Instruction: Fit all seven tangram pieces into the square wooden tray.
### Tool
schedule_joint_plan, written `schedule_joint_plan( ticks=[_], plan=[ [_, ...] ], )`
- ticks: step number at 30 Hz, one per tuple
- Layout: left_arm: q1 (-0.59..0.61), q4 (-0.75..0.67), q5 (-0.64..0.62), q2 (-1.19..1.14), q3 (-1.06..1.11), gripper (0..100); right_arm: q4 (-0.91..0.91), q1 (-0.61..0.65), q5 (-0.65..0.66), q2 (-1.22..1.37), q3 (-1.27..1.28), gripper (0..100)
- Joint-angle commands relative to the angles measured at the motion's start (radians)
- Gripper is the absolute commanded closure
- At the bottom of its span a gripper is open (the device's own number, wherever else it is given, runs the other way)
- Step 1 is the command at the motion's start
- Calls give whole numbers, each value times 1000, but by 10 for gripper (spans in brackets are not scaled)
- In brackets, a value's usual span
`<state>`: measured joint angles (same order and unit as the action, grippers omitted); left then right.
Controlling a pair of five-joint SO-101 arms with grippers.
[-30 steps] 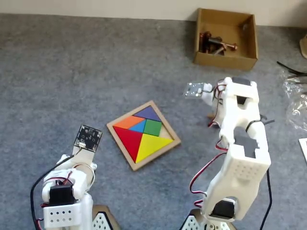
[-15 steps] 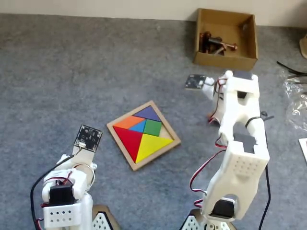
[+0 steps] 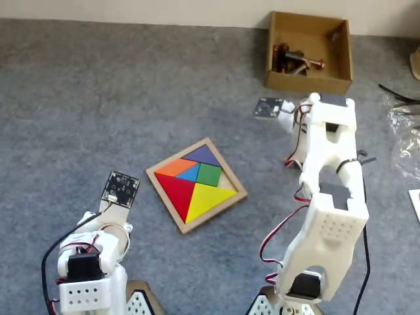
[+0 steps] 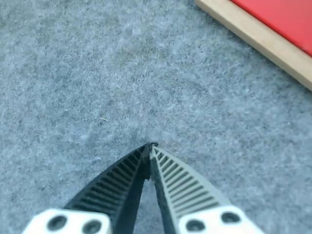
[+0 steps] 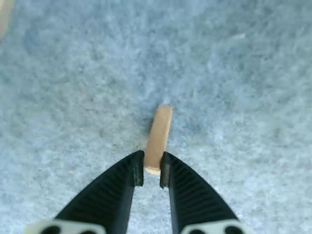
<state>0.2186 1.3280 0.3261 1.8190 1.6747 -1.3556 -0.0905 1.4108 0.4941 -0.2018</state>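
Piece (image 5: 159,131): tan, edge-on, pinched between right jaws' tips | left jaws closed, empty, near tray (image 4: 253,36)

tray (image 4: 253,36) cut off, box contents (image 3: 296,60) unclear

The square wooden tray (image 3: 168,202) lies near the middle of the desk (image 3: 98,98), turned so that its corners point toward and away from the arms. The tangram pieces (image 3: 193,187) lie flat inside it, side by side. The left arm (image 3: 92,262) sits at the near edge, left of the tray. The left jaws hang over bare desk, near one tray edge. The right arm (image 3: 328,197) stretches along the tray's right side, apart from it. A loose piece (image 5: 159,131) stands on edge between the right jaws. A cardboard box (image 3: 308,84) sits behind the right arm, at the far edge.
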Motion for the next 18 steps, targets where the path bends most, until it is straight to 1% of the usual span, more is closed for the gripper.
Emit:
schedule_joint_plan(
  ticks=[1,7,11,16,18],
  plan=[
    [4,8,-11,8,21,986,-15,16,-12,-18,-50,995],
    [4,8,-11,8,21,986,-31,16,-18,-19,-50,992],
    [4,8,-11,8,21,986,-94,28,-98,-25,-58,993],
    [4,8,-11,8,21,986,-147,64,-117,-25,-61,993],
    [4,8,-11,8,21,986,-142,77,-150,-25,-61,993]
  ],
)
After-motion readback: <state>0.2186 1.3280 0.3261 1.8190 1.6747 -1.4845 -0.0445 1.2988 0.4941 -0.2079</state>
